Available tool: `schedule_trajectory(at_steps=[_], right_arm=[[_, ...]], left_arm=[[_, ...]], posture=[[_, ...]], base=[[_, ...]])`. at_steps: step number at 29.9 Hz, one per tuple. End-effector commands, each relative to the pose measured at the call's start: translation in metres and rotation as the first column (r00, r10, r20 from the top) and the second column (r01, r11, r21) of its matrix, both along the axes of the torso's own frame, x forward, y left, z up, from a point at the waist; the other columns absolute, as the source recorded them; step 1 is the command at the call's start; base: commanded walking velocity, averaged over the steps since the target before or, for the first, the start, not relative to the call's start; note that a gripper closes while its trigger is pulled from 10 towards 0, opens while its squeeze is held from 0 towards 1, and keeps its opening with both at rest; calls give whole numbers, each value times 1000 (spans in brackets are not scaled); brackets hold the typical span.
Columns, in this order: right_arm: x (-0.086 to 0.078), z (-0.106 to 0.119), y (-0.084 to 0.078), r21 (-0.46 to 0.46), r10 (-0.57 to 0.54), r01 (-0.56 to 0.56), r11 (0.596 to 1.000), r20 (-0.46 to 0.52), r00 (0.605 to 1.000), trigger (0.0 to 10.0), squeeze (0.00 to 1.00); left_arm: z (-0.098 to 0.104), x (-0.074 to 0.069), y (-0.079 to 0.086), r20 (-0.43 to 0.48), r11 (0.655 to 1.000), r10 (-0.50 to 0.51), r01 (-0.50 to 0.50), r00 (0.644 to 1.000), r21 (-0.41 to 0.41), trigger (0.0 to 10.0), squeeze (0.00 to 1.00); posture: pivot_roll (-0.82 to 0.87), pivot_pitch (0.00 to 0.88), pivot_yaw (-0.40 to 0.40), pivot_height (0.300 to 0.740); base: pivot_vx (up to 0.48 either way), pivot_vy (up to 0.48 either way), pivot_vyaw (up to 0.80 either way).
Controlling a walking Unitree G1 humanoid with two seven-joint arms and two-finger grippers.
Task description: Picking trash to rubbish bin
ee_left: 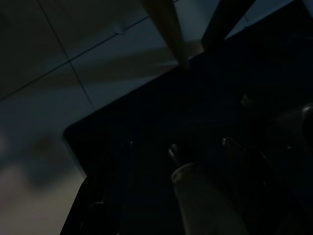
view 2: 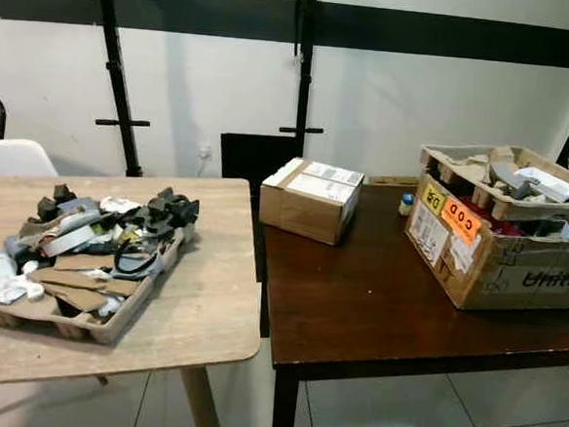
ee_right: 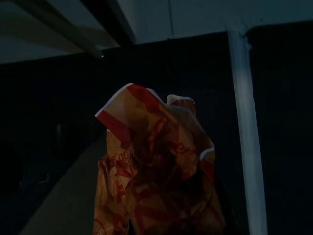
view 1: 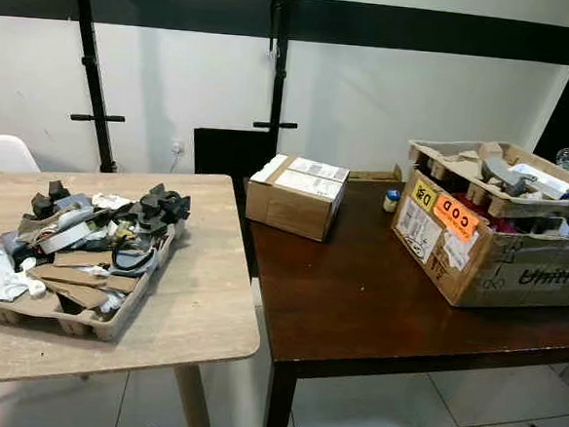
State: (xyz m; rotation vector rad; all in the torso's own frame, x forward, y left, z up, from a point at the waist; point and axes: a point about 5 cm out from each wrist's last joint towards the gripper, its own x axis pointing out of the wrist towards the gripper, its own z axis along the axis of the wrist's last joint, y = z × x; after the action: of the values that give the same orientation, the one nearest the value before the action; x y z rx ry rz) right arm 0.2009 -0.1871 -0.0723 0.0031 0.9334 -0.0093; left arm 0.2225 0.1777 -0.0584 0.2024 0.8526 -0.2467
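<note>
Right gripper (ee_right: 171,215) hangs low under the tables, clamped on crumpled orange-red wrapper (ee_right: 156,171). Left gripper (ee_left: 176,161): too dark, cannot tell its state. Pickup done; bin not located, drop still to do. Tray (view 1: 111,324) of scraps far left on table

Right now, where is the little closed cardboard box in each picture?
Left eye view: little closed box at the back-left of the dark table.
Right eye view: same spot, near picture centre.
Left wrist view: too dark to tell.
Right wrist view: a crumpled orange wrapper blocks the front.
Shared landmark: the big open box to its right.
</note>
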Motion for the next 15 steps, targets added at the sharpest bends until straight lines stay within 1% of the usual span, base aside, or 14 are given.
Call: schedule_trajectory(at_steps=[1,2,3,4,6,10,15], right_arm=[[-6,-4,-1,5,-28,28,1000,-16,999,10000,0],[-6,-4,0,9,-28,28,1000,-15,999,10000,0],[-6,-4,0,9,-28,28,1000,-15,999,10000,0],[-6,-5,3,17,-21,21,1000,-18,1000,10000,0],[-6,-5,4,19,-18,19,1000,-19,1000,10000,0],[-6,-5,4,17,-18,18,1000,-19,1000,10000,0],[-7,-6,5,15,-4,4,1000,-22,1000,10000,0]], left_arm=[[-3,-4,2,2,999,5,-5,1000,38,10000,0],[-3,-4,3,4,999,28,-28,1000,38,10000,0],[-3,-4,3,4,999,28,-28,1000,38,10000,0],[-5,-4,7,-10,997,65,-65,998,51,10000,0],[-5,-4,9,-15,995,79,-78,997,58,10000,0],[-4,-2,9,-4,996,66,-66,998,67,10000,0],[-5,-5,9,-4,995,73,-73,997,67,10000,0]], posture=[[-78,71,5,740],[-78,71,5,740],[-78,71,5,740],[-78,72,6,740],[-79,77,4,740],[-78,80,0,740],[-72,88,-12,740]], base=[[0,0,0],[0,0,-656],[0,0,-656],[0,0,-800],[0,0,-800],[0,0,-800],[0,0,-800]])
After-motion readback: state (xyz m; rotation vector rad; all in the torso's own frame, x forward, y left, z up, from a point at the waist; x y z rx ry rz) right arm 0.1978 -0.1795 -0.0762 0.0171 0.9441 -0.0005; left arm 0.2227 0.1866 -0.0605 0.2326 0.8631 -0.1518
